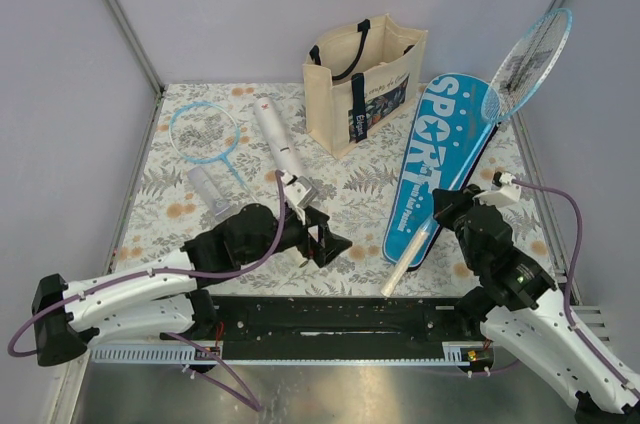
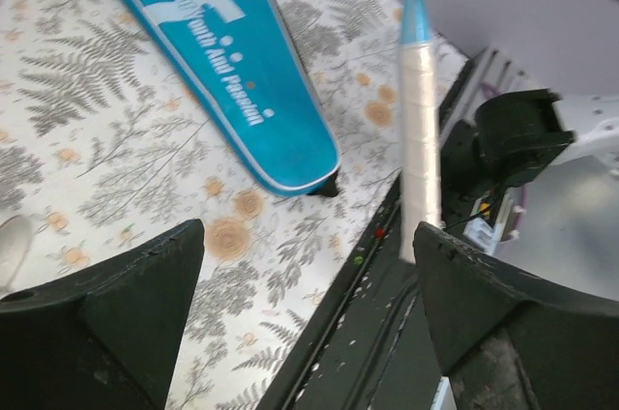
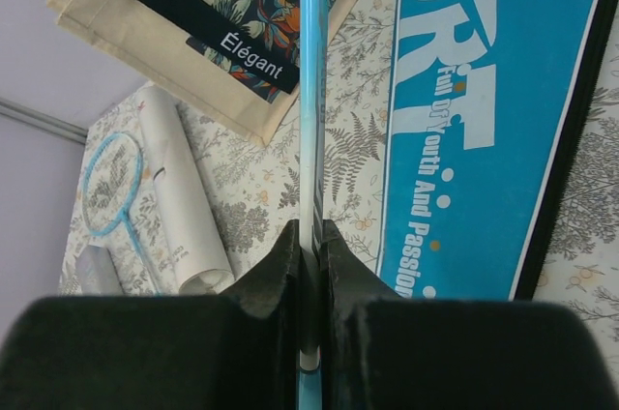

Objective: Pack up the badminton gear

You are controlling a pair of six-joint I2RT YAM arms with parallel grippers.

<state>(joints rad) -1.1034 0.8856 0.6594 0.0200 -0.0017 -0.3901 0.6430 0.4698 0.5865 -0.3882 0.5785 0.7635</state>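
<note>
One light-blue racket [image 1: 535,49] slants from high at the back right down across the blue "SPORT" case [image 1: 445,159]. Its white handle [image 1: 408,254] reaches the table's front edge. My right gripper [image 1: 447,206] is shut on its thin shaft [image 3: 309,91], jaws pinched tight around it [image 3: 309,246]. My left gripper [image 1: 330,244] stands open just left of that handle [image 2: 421,159], holding nothing [image 2: 309,275]. The second racket [image 1: 205,132] lies flat at the back left beside the long white tube [image 1: 278,139]. The case [image 2: 213,62] lies flat on the cloth.
A cream tote bag [image 1: 365,79] with navy straps stands upright at the back centre, just left of the case's top. A black rail [image 1: 340,316] runs along the table's front edge between the arm bases. Grey walls close in left, right and behind.
</note>
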